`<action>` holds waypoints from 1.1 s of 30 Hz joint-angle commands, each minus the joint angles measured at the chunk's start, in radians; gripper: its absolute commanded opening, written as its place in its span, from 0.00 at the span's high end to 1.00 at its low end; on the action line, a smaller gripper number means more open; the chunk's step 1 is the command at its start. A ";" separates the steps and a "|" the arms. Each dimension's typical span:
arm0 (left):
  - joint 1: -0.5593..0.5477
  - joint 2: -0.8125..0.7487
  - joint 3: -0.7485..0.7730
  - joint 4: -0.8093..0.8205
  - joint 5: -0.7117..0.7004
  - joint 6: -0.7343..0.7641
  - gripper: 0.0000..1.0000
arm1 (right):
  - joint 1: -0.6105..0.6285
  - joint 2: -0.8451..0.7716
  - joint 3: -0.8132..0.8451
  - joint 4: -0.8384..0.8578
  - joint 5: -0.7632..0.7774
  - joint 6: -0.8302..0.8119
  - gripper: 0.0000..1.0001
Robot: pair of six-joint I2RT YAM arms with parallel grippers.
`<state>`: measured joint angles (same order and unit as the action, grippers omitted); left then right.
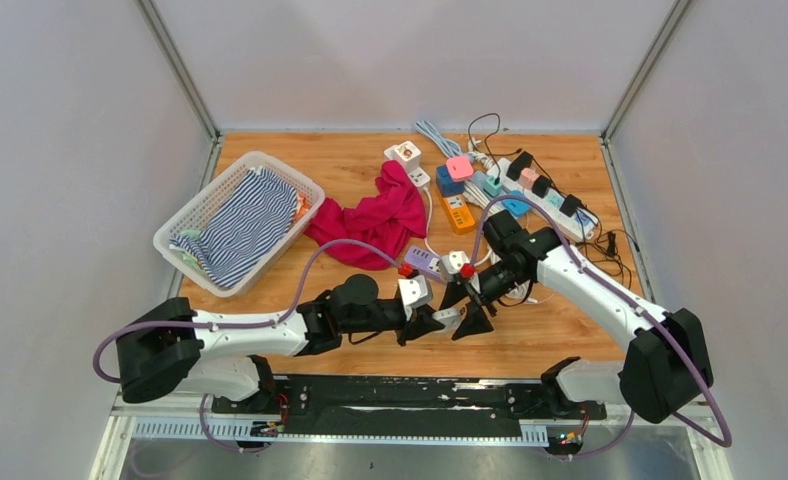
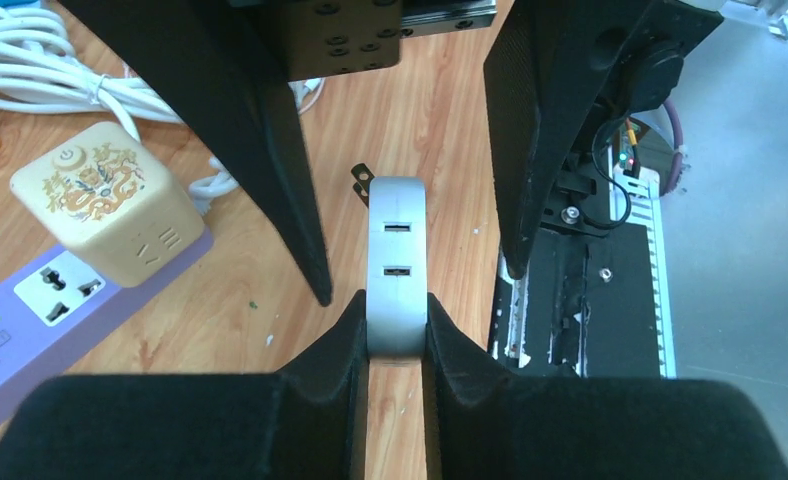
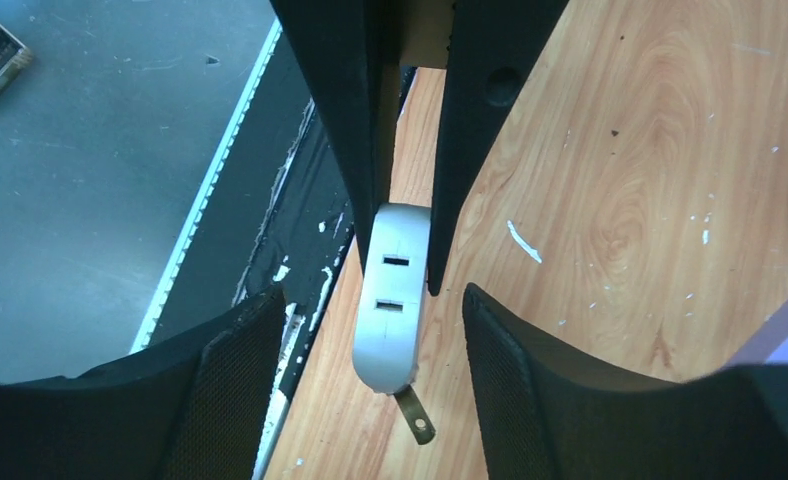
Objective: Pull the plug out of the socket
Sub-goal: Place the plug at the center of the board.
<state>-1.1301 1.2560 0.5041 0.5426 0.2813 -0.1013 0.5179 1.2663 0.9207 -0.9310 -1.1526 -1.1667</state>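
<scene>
Wooden tabletop, rounded grey plug, two slots, bare prong

The left gripper clamps the grey plug by the table's near edge; the right gripper straddles it, jaws apart.

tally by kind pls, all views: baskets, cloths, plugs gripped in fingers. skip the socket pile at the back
Baskets: 1, the white basket
Cloths: 2, the striped cloth in the basket and the magenta cloth outside it
Plugs gripped: 1, the grey USB plug clamped in the left fingers
Total: 4
</scene>
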 commanded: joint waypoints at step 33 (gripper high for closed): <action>-0.006 -0.290 -0.249 0.023 -0.675 0.089 0.00 | -0.342 -0.136 0.128 -0.097 0.338 0.165 1.00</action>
<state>-1.1400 0.9581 0.2707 0.5503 -0.2070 -0.0502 0.3248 1.2228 1.0683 -1.0473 -0.8959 -1.1053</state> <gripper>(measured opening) 0.996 0.209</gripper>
